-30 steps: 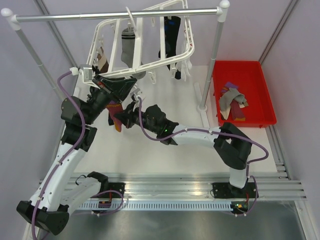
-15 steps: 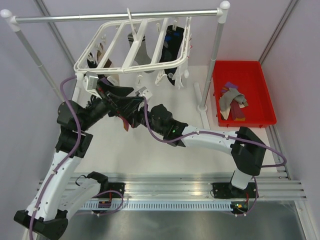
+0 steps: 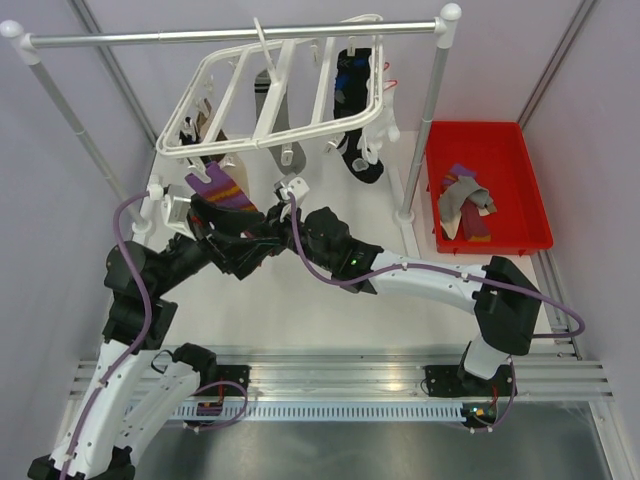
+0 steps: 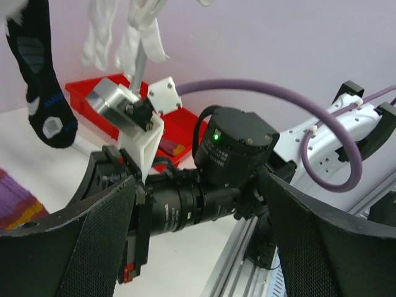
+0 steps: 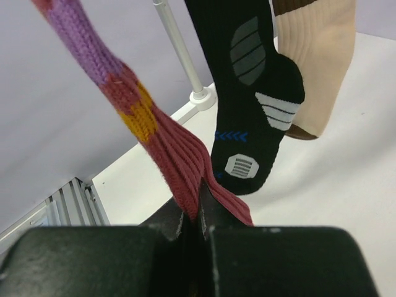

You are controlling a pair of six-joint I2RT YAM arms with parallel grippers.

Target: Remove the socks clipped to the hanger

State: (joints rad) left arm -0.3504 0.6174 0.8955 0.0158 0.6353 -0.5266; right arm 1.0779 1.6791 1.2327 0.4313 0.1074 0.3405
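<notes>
**Hanger.** The white hanger (image 3: pixel 324 85) hangs by its hook from the silver rail (image 3: pixel 230 33) at the far side of the surface (image 3: pixel 300 312). Its frame is tilted, with the left near corner lowest.

**Socks on the hanger.**
- A grey sock (image 3: pixel 268 88) hangs through the middle of the frame.
- A black-and-blue sock (image 3: pixel 352 80) hangs at the right side.
- A brown-and-cream sock (image 5: pixel 315 55) hangs just beside the black-and-blue one in the right wrist view.
- A purple sock (image 3: pixel 222 188) with maroon and orange stripes runs from the left near corner of the frame, down and to the right, to the right hand. It is drawn taut. Whether its upper end is clipped cannot be told.

**Right hand.** The right hand (image 5: pixel 193 226) is closed, and its two fingers pinch the maroon end of the purple sock between them.

**Left hand.** The left hand (image 4: pixel 198 185) is open with its fingers spread wide and grips nothing. It sits below the left near corner of the hanger. The right arm's wrist (image 4: pixel 235 148), showing a green light, lies across the gap between its fingers.

**Red tray.** The red tray (image 3: pixel 510 170) stands at the right of the surface, beyond the rail post. It contains a small heap of loose socks.
</notes>
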